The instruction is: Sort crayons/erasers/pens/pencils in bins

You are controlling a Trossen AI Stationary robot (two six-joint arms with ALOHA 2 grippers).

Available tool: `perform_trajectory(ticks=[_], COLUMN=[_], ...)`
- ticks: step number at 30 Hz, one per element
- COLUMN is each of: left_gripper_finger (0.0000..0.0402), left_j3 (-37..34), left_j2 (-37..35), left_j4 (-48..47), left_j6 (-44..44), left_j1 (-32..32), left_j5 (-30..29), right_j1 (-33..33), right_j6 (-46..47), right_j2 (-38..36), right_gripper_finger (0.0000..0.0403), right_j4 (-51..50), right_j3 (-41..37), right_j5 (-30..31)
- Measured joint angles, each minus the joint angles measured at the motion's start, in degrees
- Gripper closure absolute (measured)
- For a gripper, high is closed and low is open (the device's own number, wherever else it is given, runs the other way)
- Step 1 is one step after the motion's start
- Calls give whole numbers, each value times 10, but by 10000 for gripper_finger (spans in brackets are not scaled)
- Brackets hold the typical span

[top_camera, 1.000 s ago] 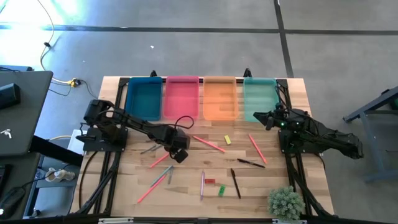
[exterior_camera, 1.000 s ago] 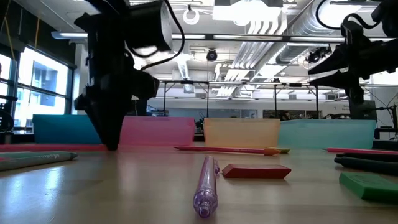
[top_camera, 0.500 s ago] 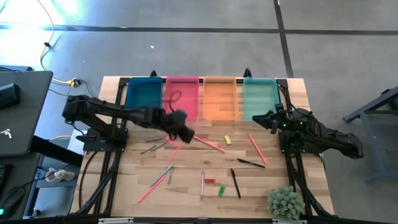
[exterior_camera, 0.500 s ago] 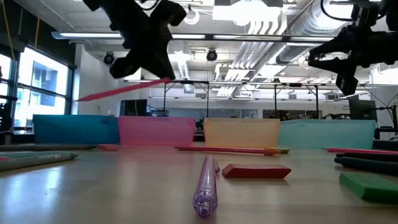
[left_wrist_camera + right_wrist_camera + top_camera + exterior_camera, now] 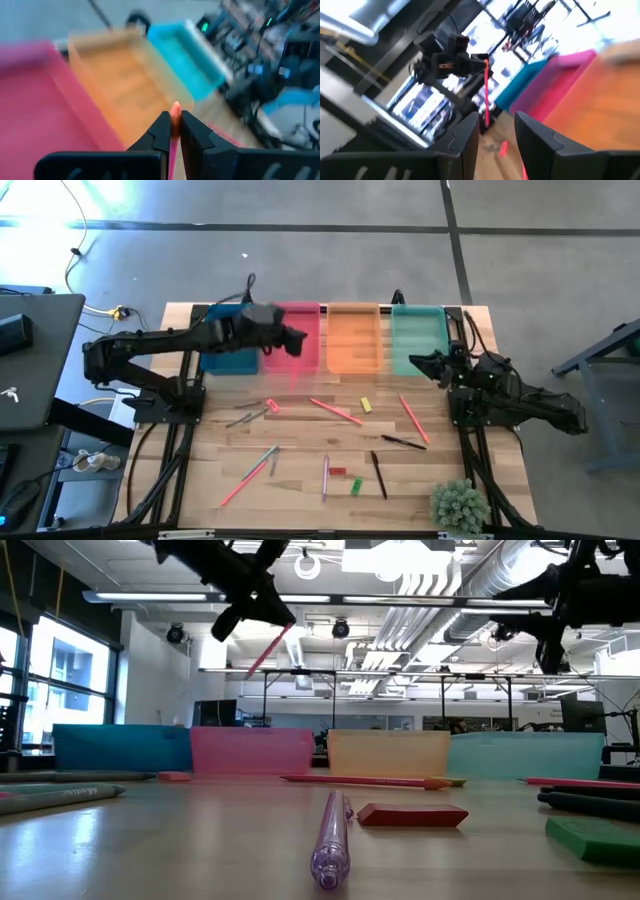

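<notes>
Landmark for all places: the pink-red bin point(image 5: 292, 336), second from the left in the row of four at the bench's point(image 5: 200, 470) far edge.

1. Teal-blue bin point(image 5: 228, 352): just left of the landmark. Contents not discernible.
2. Left gripper point(image 5: 299, 338): raised above the landmark, fingers clamped on one pink pencil point(image 5: 268, 648), which hangs slanted from them in the low view; its tip shows between the fingers point(image 5: 161, 131) in the left wrist view.
3. Orange bin point(image 5: 354, 338) and mint-green bin point(image 5: 417, 335): just right of the landmark, in that order.
4. Right gripper point(image 5: 419, 361): rising near the mint-green bin's front corner, well right of the landmark, fingers apart, holding nothing.
5. Loose stock on the bench in front of the landmark: further pink pencils, one point(image 5: 335, 411) near the landmark's front; a yellow eraser point(image 5: 366, 405); a red eraser point(image 5: 337, 471) and a green eraser point(image 5: 356, 485) well in front; dark pens, one point(image 5: 379, 475) to the right of those.

Step in hand, as judged: carrying the pencil to its bin, release pending. Next move calls for lowering over the landmark, turning the pencil to lie along the bin so neither end rests on a wall, then parting the fingers.

Brands, labels, writing: none readable.
</notes>
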Motion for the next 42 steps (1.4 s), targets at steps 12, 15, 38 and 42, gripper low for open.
perform_trajectory(ticks=[12,15,38,42], left_gripper_finger=[394,394,385,376], left_j3=[0,0,0,0], left_j2=[28,48,185,186], left_j4=[36,31,11,10], left_j6=[118,143,160,160], left_j1=[162,173,172,172], left_j5=[85,100,86,86], right_j1=[0,0,2,25], right_j6=[-50,-48,-85,-94], right_j2=[94,136,438,458], right_gripper_finger=[284,284,284,284], right_j4=[-5,-7,-250,-250], right_j3=[98,108,317,329], right_j5=[180,201,85,76])
